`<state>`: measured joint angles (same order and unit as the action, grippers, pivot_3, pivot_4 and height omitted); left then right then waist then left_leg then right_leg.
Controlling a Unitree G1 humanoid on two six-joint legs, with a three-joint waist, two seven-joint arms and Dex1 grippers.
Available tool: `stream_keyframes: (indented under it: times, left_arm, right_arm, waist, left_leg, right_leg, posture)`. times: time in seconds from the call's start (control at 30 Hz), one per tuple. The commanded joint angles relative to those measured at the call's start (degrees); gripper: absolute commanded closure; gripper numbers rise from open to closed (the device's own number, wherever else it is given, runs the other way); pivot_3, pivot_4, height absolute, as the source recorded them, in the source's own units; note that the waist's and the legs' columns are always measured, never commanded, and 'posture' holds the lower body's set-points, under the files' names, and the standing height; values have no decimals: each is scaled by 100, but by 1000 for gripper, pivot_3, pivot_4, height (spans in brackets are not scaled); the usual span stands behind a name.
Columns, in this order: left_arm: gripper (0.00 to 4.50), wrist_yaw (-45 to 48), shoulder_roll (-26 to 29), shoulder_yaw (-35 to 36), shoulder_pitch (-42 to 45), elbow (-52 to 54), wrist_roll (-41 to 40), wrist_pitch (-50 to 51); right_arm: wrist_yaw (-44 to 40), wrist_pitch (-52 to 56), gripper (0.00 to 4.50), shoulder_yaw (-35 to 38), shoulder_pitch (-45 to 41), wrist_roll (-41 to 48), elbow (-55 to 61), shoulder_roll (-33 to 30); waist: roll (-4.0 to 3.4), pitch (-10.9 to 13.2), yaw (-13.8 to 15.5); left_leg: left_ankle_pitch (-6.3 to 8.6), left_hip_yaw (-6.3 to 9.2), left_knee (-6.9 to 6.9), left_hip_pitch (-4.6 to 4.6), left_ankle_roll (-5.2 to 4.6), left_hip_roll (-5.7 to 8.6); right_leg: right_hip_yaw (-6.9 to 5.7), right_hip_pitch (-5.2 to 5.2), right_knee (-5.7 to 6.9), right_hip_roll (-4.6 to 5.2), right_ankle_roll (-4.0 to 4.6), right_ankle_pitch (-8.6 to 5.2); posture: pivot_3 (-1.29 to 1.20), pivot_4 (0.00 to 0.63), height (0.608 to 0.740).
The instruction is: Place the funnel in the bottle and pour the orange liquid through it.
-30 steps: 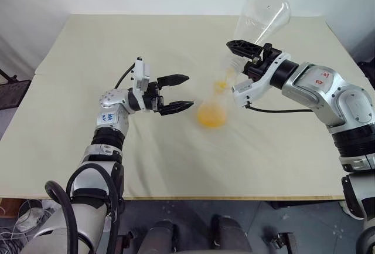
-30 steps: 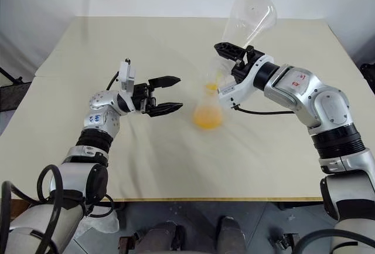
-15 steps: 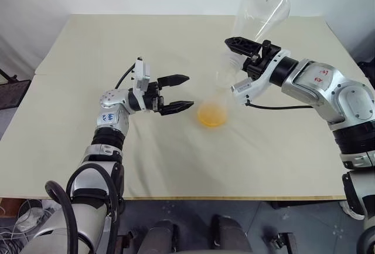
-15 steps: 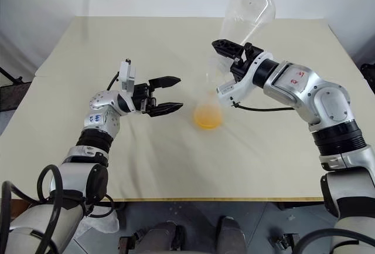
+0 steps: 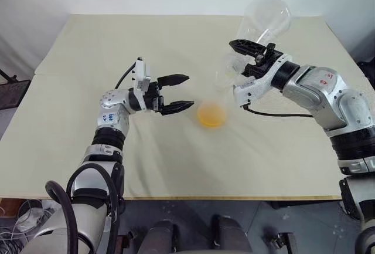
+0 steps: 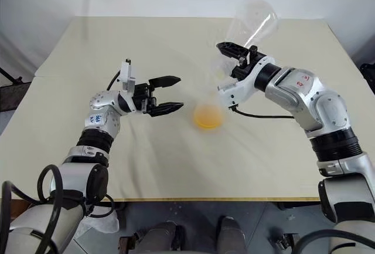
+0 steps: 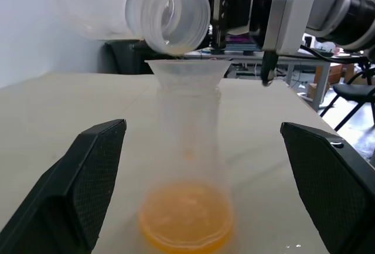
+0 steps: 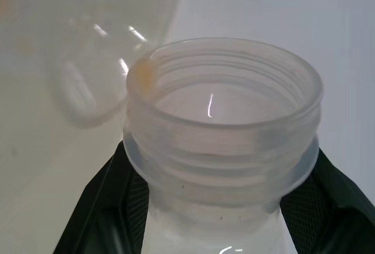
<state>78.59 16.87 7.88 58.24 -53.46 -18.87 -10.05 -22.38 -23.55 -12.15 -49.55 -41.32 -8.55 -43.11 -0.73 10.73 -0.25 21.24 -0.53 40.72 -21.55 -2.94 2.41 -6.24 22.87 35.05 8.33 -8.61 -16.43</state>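
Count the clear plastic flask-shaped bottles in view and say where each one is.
2. One bottle stands on the table holding orange liquid, the funnel in its neck. The other is held tipped in the right gripper.

Left gripper (image 5: 183,94) gapes wide just beside the orange liquid (image 5: 211,115); right gripper (image 5: 249,60) clamps an upended clear flask (image 5: 265,20) above it.
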Motion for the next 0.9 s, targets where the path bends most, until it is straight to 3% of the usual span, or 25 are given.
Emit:
stream_keyframes:
  times: [0.03,0.2,0.37,0.6,0.9]
  left_arm:
    - [0,-299,40,-41,196,-138,183,-210]
    - [0,-701,77,-55,217,-284,409,-417]
    - [0,-1027,98,-80,149,-250,542,-422]
    - [0,-1196,224,-179,-162,158,607,-227]
    - [0,-1291,441,-219,-466,813,532,96]
  right_arm:
    - [-356,890,1949,638,104,863,619,236]
    - [-754,2998,1949,1653,329,2208,1366,878]
    - [-588,4185,1949,2561,350,3163,1517,1129]
    - [-454,4391,1949,3850,598,4530,343,1059]
    - [-480,3633,1949,4220,877,5201,-1270,795]
  waist:
    - [0,0,5]
    - [1,0,20]
    - [1,0,28]
    - [0,0,8]
    - [-1,0,-6]
  left_leg:
    - [0,3,1,0,0,-1]
    - [0,10,4,-1,0,2]
    - [0,16,7,-1,0,6]
    - [0,11,4,1,0,6]
    - [0,4,-1,6,0,5]
  right_leg:
    - [-4,0,2,0,0,0]
    - [-7,-1,6,2,0,0]
    - [-6,-2,10,4,0,0]
    - [-5,-2,11,5,0,0]
    - [-3,-2,11,7,0,0]
  posture:
    - [0,150,740]
    - [0,150,740]
    - [0,150,740]
    - [0,150,740]
    - [0,150,740]
